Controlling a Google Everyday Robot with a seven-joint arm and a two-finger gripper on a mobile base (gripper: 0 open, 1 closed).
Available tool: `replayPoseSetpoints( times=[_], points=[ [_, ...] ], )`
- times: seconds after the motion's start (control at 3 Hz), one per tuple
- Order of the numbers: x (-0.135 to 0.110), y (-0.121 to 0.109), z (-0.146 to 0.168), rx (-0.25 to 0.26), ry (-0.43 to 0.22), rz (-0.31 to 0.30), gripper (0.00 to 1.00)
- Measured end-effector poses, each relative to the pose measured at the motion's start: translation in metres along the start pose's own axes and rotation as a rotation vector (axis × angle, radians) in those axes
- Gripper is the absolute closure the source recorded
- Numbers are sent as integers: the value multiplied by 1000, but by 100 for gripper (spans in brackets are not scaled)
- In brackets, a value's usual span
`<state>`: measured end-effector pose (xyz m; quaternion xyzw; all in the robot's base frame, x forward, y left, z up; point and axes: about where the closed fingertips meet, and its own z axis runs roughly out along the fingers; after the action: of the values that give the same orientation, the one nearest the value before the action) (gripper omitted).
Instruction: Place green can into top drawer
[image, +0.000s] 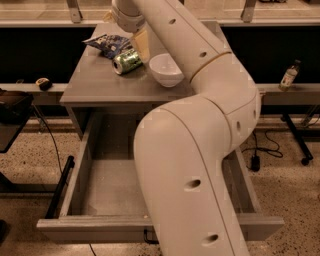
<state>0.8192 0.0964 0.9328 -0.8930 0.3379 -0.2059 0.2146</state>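
Note:
The green can (127, 61) lies on its side on the grey cabinet top (95, 85), between a blue snack bag and a white bowl. The gripper (140, 44) hangs at the end of my white arm, just above and to the right of the can, close to it. The top drawer (80, 185) is pulled wide open below the cabinet top; its speckled floor shows at the left, and my arm hides its middle and right. A black handle (148, 236) shows at its front panel.
A blue snack bag (109, 44) lies behind the can. A white bowl (166, 70) stands to its right. A small bottle (289, 76) sits on a ledge at the right. A black cart (12, 112) stands at the left. Cables lie on the speckled floor.

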Motion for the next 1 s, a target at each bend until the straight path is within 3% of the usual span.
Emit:
replayPoseSetpoints(
  times=[0.67, 1.0],
  points=[
    [-9, 9, 38, -73, -8, -42, 0],
    [-12, 13, 51, -99, -9, -47, 18]
  ],
)
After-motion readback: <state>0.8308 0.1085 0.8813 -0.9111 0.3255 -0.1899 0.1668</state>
